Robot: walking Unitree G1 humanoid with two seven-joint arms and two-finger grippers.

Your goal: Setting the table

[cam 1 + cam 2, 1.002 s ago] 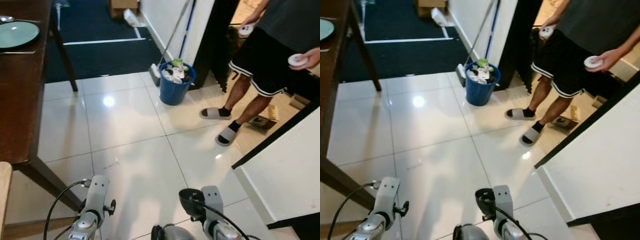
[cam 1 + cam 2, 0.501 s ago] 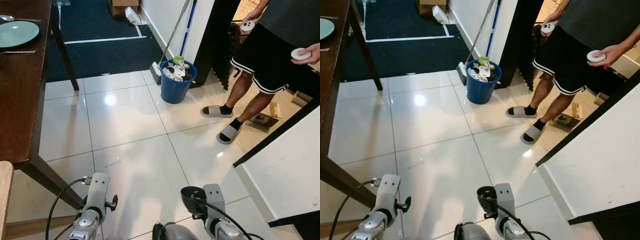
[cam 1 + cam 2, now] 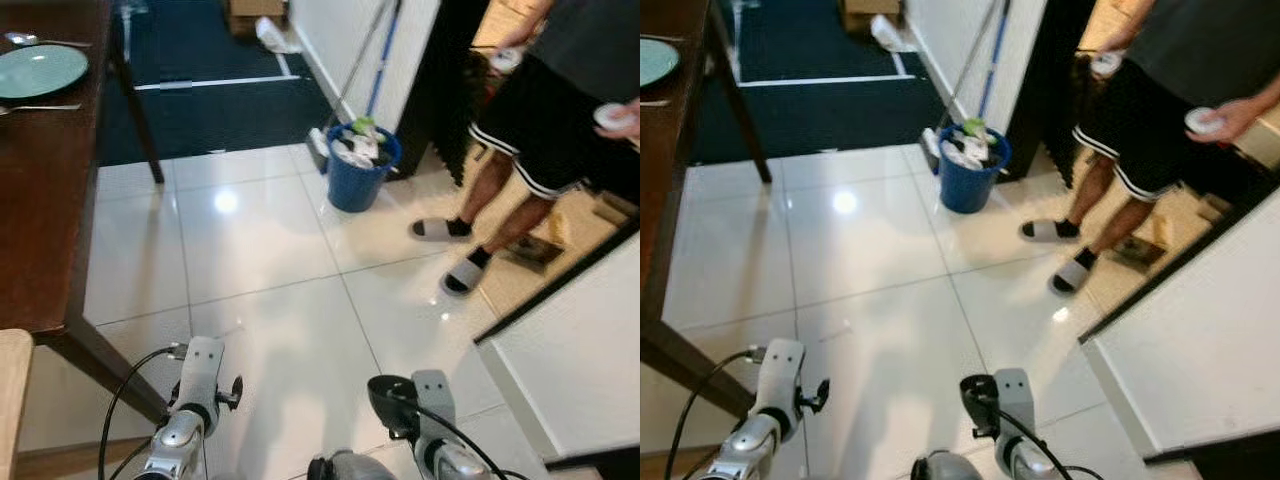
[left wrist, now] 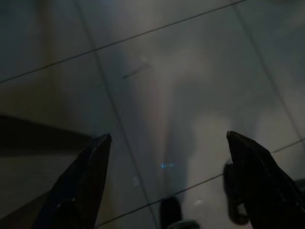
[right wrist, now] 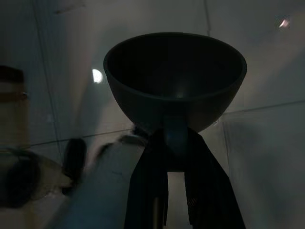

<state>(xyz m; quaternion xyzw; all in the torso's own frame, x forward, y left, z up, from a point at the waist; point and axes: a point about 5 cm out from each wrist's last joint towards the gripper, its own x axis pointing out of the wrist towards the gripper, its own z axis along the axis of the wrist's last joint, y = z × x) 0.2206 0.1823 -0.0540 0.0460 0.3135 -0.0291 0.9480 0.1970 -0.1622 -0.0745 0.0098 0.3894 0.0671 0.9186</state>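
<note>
Right claw (image 5: pixel 167 157) grips dark bowl (image 5: pixel 175 78) — bowl holds nothing.

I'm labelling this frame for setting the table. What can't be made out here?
- Bowl contents: right wrist view, dark, seen from its side.
- Table setting beyond the plate: cut by the left eye view's edge.
- Objects in the person's hands: blurred, small.
- Bucket contents: blurred.

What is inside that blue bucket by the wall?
The blue bucket holds crumpled white and green rubbish piled at its rim. Whatever lies beneath that pile is covered. A broom leans on the wall behind it.
</note>
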